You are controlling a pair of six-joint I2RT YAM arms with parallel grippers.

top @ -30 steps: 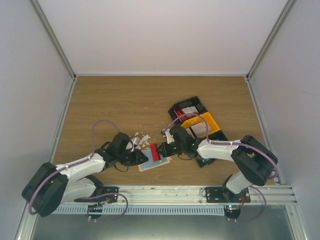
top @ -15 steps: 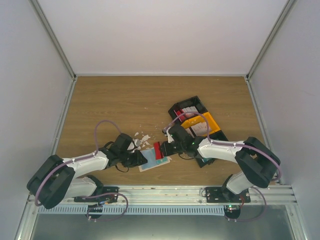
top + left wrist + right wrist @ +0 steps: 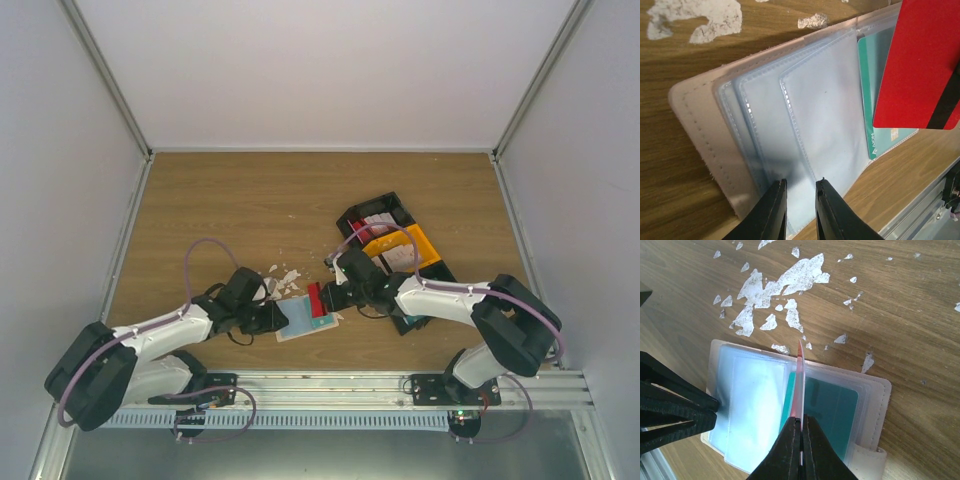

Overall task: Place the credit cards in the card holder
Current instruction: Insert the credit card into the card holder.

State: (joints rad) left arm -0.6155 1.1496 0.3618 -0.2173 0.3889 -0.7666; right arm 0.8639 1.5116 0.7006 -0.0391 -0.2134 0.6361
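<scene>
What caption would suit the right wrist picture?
Right tool holds a red card edge-on over the open card holder, a teal card already inside.

Card holder [image 3: 300, 325] open near the tabletop's [image 3: 250, 210] front edge
Scraps [image 3: 282, 277] lie just behind it; bins [image 3: 415, 245] stand to its right, farther back.

1. The card holder [image 3: 695, 125] is beige with a stitched border; its clear sleeves [image 3: 815, 115] look pale bluish-white.
2. The red credit card [image 3: 920, 60] carries a black stripe near one edge.
3. The teal credit card [image 3: 875, 100] shows small pale print.
4. The scraps [image 3: 695, 17] are white.
5. The desk [image 3: 670, 190] is brown wood grain.
6. The left end effector [image 3: 800, 182] and right end effector [image 3: 799, 420] are black.
7. At the right stand a black bin [image 3: 395, 200] and a yellow bin [image 3: 425, 243].
</scene>
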